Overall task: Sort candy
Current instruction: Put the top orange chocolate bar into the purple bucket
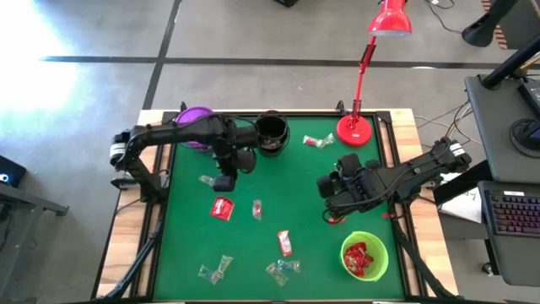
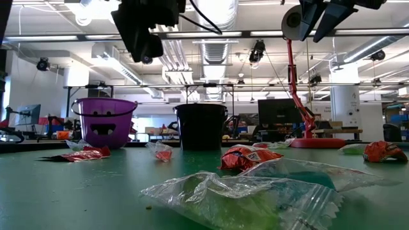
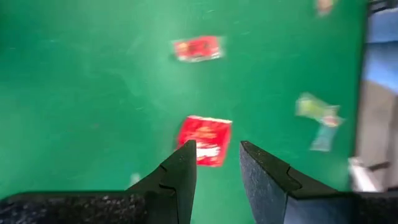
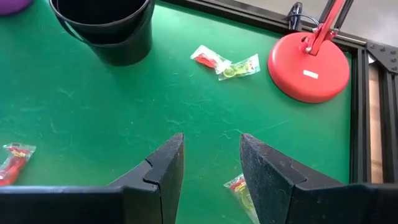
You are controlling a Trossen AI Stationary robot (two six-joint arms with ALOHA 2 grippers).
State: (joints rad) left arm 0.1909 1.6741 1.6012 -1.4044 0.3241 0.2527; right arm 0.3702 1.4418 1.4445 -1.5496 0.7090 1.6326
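A: The candy is seen scattered over the green tabletop (image 1: pixel 181 245); a red-wrapped candy (image 1: pixel 222 208) lies near the middle, and directly over it the left gripper (image 3: pixel 217 163) is held, its fingers parted with nothing between them.

B: And a slip could be expected there. The wrapper is flat and shiny, so it may be pushed aside or skated out if the fingers are closed off-centre.

A: Agreed. More red pieces are already gathered in the green bowl (image 1: pixel 377 268), so a drop on the way across is the other risk.

B: The right gripper (image 4: pixel 211 163) is parked above the tabletop near the red lamp base (image 4: pixel 309 66), open and empty. A clash could be caused if both arms are sent to that bowl together.

A: The black bucket (image 1: pixel 272 134) and purple bucket (image 1: pixel 195 123) might be clipped too.
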